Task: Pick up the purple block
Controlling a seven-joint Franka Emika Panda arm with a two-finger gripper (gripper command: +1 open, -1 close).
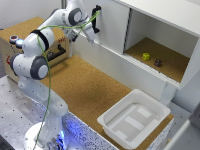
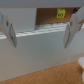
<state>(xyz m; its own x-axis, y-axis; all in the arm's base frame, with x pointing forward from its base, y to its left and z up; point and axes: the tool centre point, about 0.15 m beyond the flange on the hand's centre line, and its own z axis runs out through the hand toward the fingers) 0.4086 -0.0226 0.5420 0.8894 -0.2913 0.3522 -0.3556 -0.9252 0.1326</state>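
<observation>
Sitting on the cork floor of the open shelf compartment, the purple block (image 1: 158,63) lies just at 4 o'clock of the yellow-green cube (image 1: 146,56), apart from it. Judged light, rigid, smooth-faced; best pinched across two opposite flat sides. Pincer (image 1: 94,19) hangs empty with jaws apart, well off at 9 o'clock of the block

A yellow-green cube (image 1: 146,56) sits inside the white cabinet's (image 1: 150,25) open compartment, on its cork-lined floor. Down on the cork surface (image 1: 90,90), a white tub (image 1: 134,118) rests at the near corner, open side up. Over at the exterior view's left, a cardboard box (image 1: 55,50) stands on the surface.
</observation>
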